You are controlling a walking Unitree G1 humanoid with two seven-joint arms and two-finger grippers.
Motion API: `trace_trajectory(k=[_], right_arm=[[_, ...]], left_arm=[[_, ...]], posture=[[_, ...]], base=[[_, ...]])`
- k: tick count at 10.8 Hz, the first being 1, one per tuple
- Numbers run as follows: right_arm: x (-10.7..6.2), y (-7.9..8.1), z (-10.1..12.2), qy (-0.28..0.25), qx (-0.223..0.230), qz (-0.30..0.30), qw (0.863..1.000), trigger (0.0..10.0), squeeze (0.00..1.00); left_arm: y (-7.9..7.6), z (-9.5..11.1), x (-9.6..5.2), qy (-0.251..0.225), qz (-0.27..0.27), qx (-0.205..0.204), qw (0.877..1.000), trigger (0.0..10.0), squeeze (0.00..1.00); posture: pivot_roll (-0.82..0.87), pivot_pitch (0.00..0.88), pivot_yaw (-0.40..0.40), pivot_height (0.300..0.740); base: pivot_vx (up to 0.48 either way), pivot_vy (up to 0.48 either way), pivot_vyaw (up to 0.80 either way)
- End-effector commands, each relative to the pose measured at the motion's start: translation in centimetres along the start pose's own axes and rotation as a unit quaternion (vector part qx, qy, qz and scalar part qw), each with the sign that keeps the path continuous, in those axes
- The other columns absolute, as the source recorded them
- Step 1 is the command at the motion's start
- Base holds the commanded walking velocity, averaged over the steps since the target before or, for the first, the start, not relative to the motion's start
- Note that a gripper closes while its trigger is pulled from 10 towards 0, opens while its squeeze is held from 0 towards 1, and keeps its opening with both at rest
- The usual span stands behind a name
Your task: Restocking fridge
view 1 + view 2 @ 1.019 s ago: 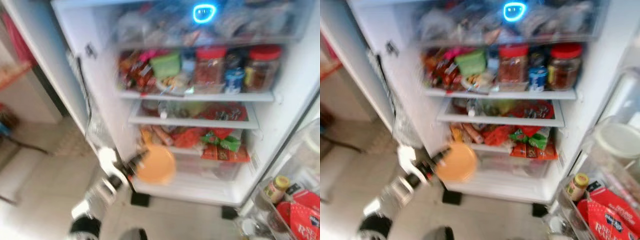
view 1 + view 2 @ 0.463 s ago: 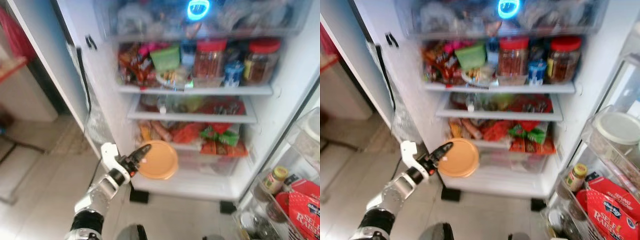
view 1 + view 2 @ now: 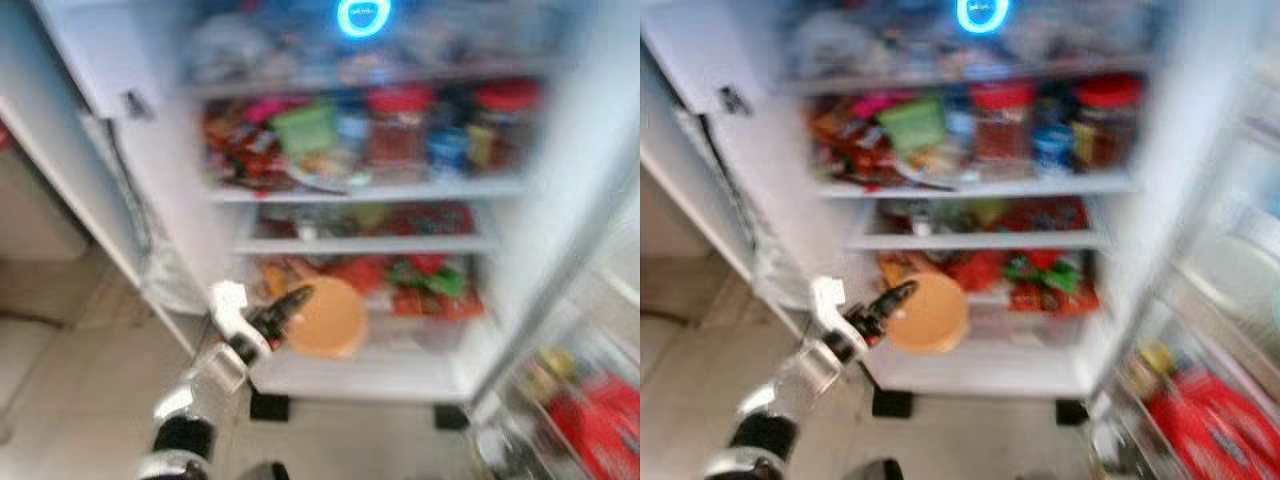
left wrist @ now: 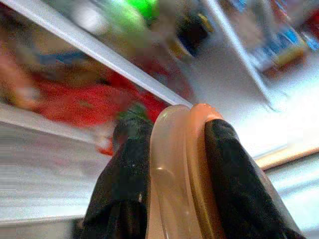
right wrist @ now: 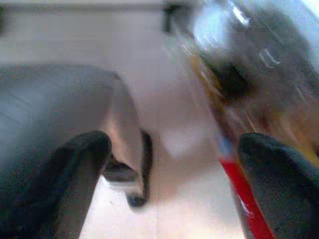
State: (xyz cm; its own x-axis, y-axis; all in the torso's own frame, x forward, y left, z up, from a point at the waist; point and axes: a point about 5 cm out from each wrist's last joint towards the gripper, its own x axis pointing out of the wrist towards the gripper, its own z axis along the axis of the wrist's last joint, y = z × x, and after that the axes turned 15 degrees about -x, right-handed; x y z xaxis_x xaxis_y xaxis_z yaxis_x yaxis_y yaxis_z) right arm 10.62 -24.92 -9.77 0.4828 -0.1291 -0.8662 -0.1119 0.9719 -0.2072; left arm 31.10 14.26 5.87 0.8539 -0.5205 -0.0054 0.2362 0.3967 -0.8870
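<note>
- Your left gripper [image 3: 290, 303] is closed on a round tub with an orange lid [image 3: 327, 318], low in the middle of the frame, in front of the lower shelves of the open fridge [image 3: 190, 200].
- In the left wrist view the two black fingers [image 4: 127, 184] press the tub's lid and bottom.
- Your right gripper [image 5: 174, 164] has its fingers spread apart, with nothing between them.
- Two red-capped jars [image 3: 1000, 125] stand on the upper shelf, blurred.
</note>
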Motion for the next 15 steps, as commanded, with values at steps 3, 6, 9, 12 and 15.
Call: trace_trajectory(k=[3, 6, 9, 12, 15], right_arm=[[-0.2, 0.3, -0.6, 0.006, 0.002, 0.008, 1.000, 10.0, 0.00], [-0.2, 0.3, -0.6, 0.007, 0.000, 0.012, 1.000, 10.0, 0.00], [-0.1, 0.3, -0.6, 0.007, -0.003, 0.014, 1.000, 10.0, 0.00], [-0.1, 0.3, -0.5, 0.006, -0.005, 0.016, 1.000, 10.0, 0.00], [-0.1, 0.3, -0.5, 0.006, -0.003, 0.015, 1.000, 10.0, 0.00]], left_arm=[[-0.2, 0.0, 0.2, -0.007, -0.005, -0.002, 1.000, 10.0, 0.00], [-0.2, 0.1, 0.4, -0.011, -0.007, -0.007, 1.000, 10.0, 0.00], [-0.4, -0.3, 0.7, -0.005, -0.017, -0.025, 1.000, 10.0, 0.00], [-0.7, -0.4, 1.5, -0.002, -0.019, -0.048, 0.999, 10.0, 0.00], [-1.6, -0.9, 3.5, 0.014, -0.007, -0.053, 0.998, 10.0, 0.00]], posture=[[-0.21, 0.000, 0.108, 0.646], [-0.22, 0.000, 0.109, 0.646], [-0.21, 0.000, 0.105, 0.646], [-0.21, 0.000, 0.105, 0.646], [-0.23, 0.000, 0.108, 0.646]], base=[[0.336, 0.000, 0.00], [0.334, 0.000, 0.00], [0.336, 0.000, 0.00], [0.111, 0.000, 0.00], [0.000, 0.000, 0.00]])
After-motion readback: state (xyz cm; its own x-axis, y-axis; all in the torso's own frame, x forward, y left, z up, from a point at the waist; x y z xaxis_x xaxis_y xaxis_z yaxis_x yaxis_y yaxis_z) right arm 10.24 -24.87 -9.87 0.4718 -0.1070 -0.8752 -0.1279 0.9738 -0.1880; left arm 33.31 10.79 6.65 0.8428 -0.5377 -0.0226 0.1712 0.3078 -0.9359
